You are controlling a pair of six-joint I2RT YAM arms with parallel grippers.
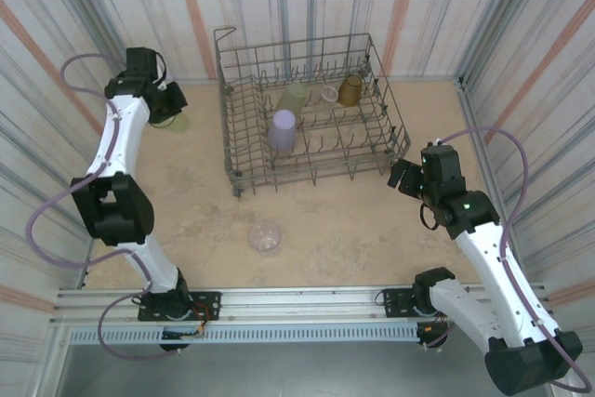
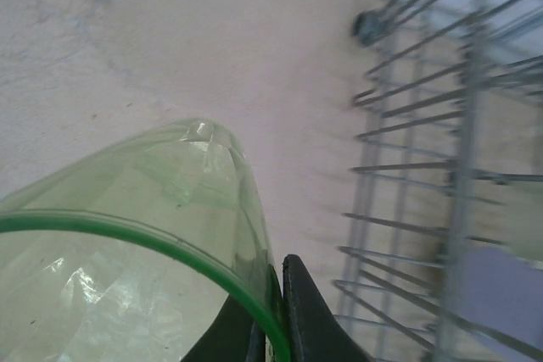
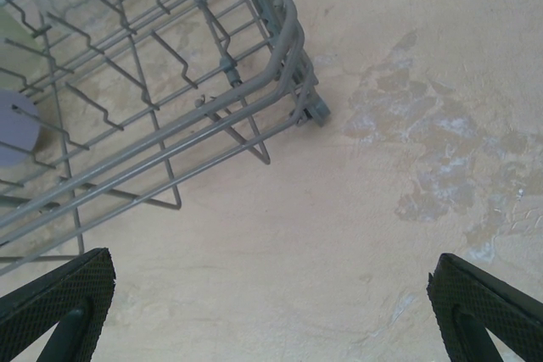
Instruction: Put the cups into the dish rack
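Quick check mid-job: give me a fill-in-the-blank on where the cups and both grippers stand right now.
1. The left gripper pinches the rim of the held cup, whose colour is ___.
2. The right gripper holds nothing, and its jaws are ___.
3. Counting the lavender cup, the dish rack contains ___ cups.
4. The loose cup standing on the table in front of the rack is ___.

Missing words: yellow-green; open; four; clear
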